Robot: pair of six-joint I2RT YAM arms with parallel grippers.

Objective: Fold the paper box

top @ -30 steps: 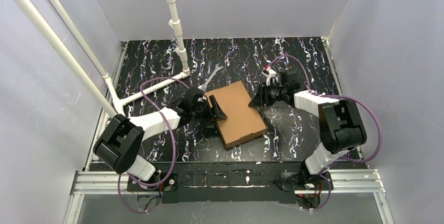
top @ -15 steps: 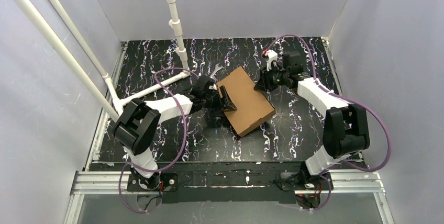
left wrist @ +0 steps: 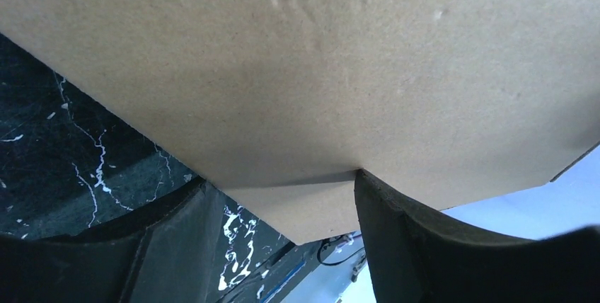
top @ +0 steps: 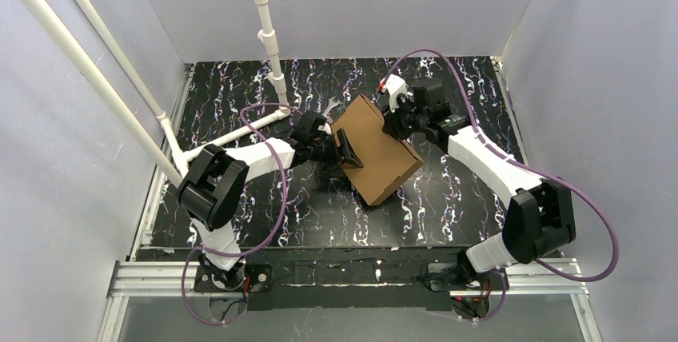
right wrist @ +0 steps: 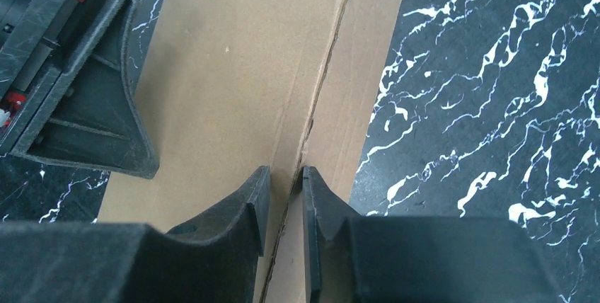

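Just left of the far corner of the paper box (top: 376,150), a small wrench (top: 330,105) shows only its forked head; the left arm (top: 264,154) covers its handle. The box's underside is out of sight. In the left wrist view the box overruns the frame's top and both sides.

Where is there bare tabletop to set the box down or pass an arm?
Barest: the near strip of tabletop between the paper box and the arm bases, and the far right corner behind the right arm. Crowded: far left, where the white pipe frame, the wrench and the left pincer bunch beside the box.
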